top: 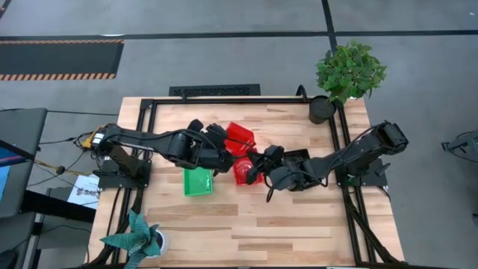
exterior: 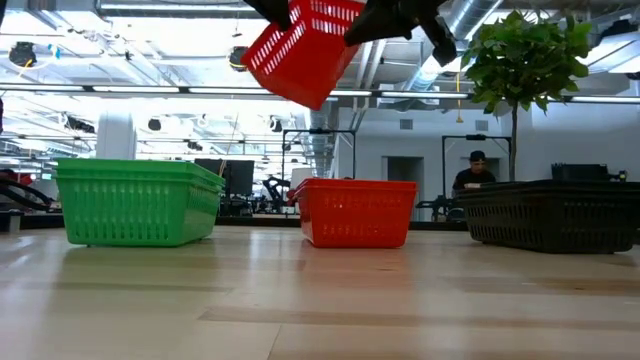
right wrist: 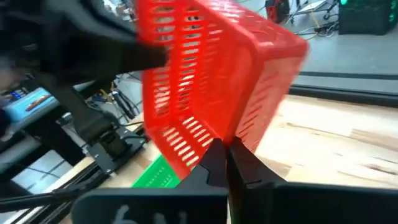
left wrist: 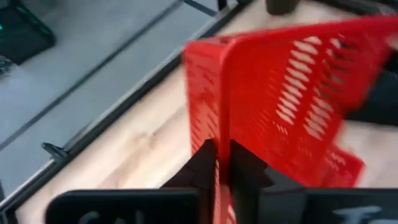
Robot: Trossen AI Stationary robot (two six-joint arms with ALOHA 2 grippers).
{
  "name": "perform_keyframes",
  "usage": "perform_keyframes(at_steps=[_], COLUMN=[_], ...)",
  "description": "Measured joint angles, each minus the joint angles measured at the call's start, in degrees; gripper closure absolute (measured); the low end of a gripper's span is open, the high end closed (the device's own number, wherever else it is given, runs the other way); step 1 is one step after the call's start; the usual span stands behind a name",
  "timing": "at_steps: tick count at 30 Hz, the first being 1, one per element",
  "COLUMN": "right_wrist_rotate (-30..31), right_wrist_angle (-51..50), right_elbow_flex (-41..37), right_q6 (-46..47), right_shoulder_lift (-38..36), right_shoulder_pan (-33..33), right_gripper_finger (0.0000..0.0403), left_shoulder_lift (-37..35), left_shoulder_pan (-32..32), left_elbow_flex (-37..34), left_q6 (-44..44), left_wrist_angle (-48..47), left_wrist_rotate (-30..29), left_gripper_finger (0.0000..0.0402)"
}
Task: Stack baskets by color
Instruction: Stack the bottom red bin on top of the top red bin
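A red basket (exterior: 300, 48) hangs tilted high above the table, between both grippers. My left gripper (left wrist: 222, 167) is shut on it from the table's left and my right gripper (right wrist: 225, 158) from the right. In the high view the lifted basket (top: 240, 137) shows between the left gripper (top: 224, 147) and the right gripper (top: 255, 159). Below it, a second red basket (exterior: 355, 212) stands on its base on the table. The green basket (exterior: 135, 200) stands to its left and the black basket (exterior: 550, 215) to its right. My left gripper pinches a thin mesh wall of the red basket at its edge (left wrist: 222, 134) between its two fingers, slanting down from the table's left. The basket is lifted clear and tilted. My right gripper pinches the basket's wall near a corner (right wrist: 231, 132) between its two fingers, coming about level from the table's right. The basket stands tilted above the fingers, clear of the table.
A black plant pot (top: 322, 110) with a leafy plant (top: 349, 69) stands at the far right corner. A small plant (top: 138, 239) sits at the near left corner. Bare wood (top: 284, 232) lies along the near side.
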Motion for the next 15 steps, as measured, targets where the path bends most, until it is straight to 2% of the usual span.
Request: perform_keyframes(at_steps=[3, 10, 15], right_wrist_rotate=[0.04, -0.34, -1.60], right_wrist_angle=[-1.33, -1.66, -8.25], right_elbow_flex=[-0.01, 0.04, 0.10], right_q6=[0.45, 0.69, 6.92], right_shoulder_lift=[-0.18, -1.07, -3.63], right_shoulder_pan=[-0.04, 0.68, 0.45], right_gripper_finger=[0.0401, 0.0402, 0.0402], left_shoulder_lift=[-0.93, -3.55, -6.63], left_shoulder_pan=[0.00, -0.08, -0.29], left_elbow_flex=[0.00, -0.02, -0.02], left_q6=[1.36, 1.88, 0.42], left_wrist_angle=[-0.60, 1.68, 3.18], left_wrist_rotate=[4.33, 10.65, 17.26], left_gripper_finger=[0.0353, 0.0215, 0.0147])
